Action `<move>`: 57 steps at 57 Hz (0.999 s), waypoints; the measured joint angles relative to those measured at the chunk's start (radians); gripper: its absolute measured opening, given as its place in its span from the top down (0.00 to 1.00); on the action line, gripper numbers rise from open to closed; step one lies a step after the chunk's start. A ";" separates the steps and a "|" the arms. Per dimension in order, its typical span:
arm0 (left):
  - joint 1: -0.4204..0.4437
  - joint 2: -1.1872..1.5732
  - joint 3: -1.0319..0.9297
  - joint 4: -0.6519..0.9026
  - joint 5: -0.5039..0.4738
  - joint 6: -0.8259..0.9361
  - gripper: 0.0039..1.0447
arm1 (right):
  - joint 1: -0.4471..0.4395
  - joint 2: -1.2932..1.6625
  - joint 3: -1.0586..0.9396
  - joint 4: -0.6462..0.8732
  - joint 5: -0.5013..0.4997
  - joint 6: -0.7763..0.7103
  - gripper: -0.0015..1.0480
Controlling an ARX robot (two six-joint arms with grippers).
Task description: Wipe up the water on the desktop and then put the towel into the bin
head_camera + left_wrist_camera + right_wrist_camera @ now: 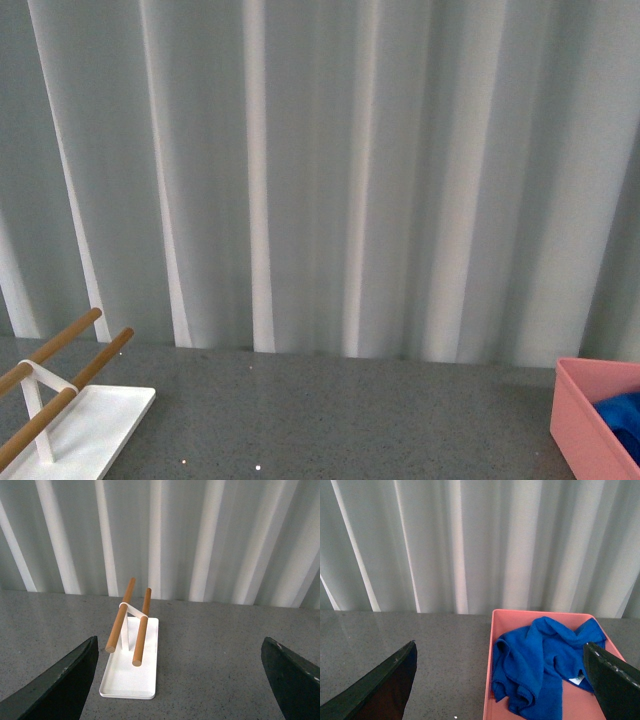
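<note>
The blue towel (542, 655) lies crumpled inside the salmon-pink bin (491, 680), a white label showing at one edge. In the front view the bin (585, 415) stands at the far right of the dark speckled desktop (340, 420), with a corner of the towel (625, 415) showing in it. My right gripper (502, 677) hangs open above the bin's near wall, apart from the towel. Over the white rack my left gripper (180, 675) is open and holds nothing. Neither arm appears in the front view.
A white tray-based rack (131, 672) with two wooden rods (120, 622) stands on the left of the desktop, and in the front view the rack (70, 425) is at the lower left. A pleated grey curtain (330, 170) closes off the back.
</note>
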 joint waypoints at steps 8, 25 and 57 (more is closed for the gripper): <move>0.000 0.000 0.000 0.000 0.000 0.000 0.06 | 0.000 0.000 0.000 0.000 0.000 0.000 0.07; 0.000 0.000 0.000 0.000 0.000 0.000 0.06 | 0.000 0.000 0.000 0.000 0.000 0.000 0.07; 0.000 0.000 0.000 0.000 0.000 0.000 0.06 | 0.000 0.000 0.000 0.000 0.000 0.000 0.07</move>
